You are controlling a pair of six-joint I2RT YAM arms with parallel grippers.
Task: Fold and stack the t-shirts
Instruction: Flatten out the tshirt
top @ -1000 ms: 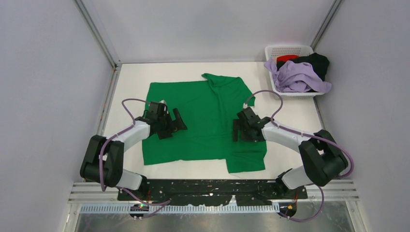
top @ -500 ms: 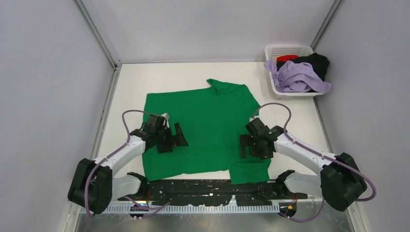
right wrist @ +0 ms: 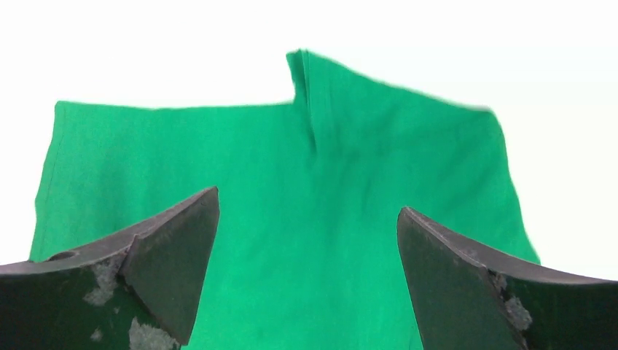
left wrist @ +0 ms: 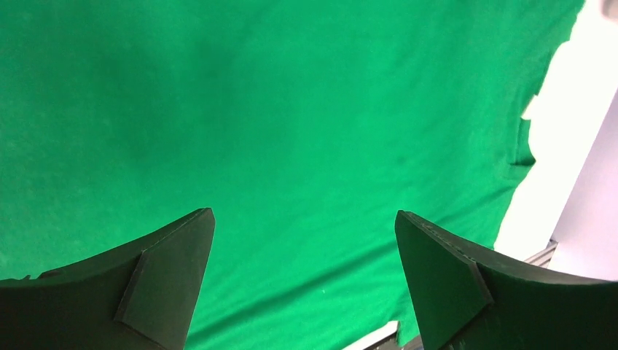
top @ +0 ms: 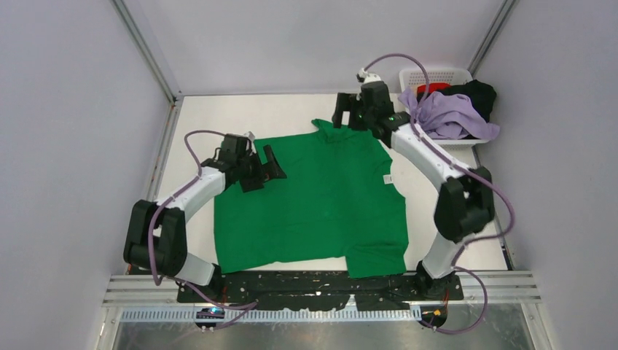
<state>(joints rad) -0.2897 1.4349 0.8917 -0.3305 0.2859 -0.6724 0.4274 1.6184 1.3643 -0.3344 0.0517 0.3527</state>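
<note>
A bright green t-shirt (top: 321, 200) lies spread flat on the white table (top: 218, 117), with a folded bump at its far edge (top: 324, 125). My left gripper (top: 263, 172) hovers open and empty over the shirt's left part; its wrist view shows green cloth (left wrist: 291, 109) between the spread jaws. My right gripper (top: 348, 118) is open and empty above the shirt's far edge; its wrist view shows the shirt (right wrist: 291, 182) below. Lavender (top: 448, 117), black (top: 481, 95) and red (top: 431, 88) shirts are piled in the basket.
A white slotted basket (top: 430, 73) stands at the table's far right corner, right behind my right arm. Grey walls close in the table on three sides. The shirt's near hem reaches the black base rail (top: 321, 288).
My right arm has swung from the shirt's near right part to its far edge. My left gripper has moved slightly away from me. The shirt slid toward the near edge.
</note>
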